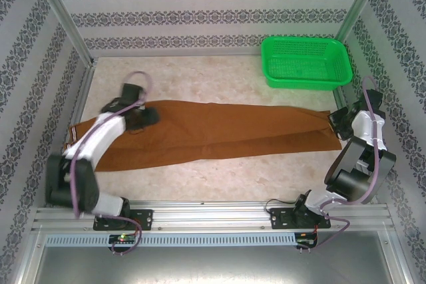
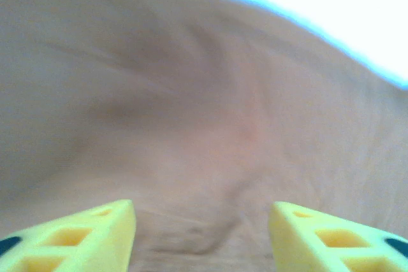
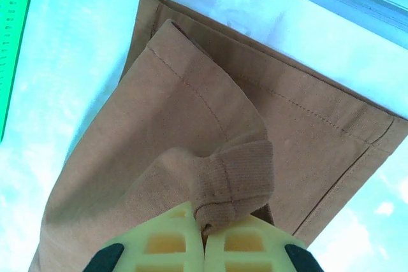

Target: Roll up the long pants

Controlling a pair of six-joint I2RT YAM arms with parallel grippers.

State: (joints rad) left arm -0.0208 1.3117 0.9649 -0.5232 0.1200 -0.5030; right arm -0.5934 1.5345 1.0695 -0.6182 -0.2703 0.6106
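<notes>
We see the long pants flat across the table, left edge to right edge, our right gripper clamped on a cuff fold, likely to start rolling, our left gripper parted, empty, close over the waist end.
</notes>
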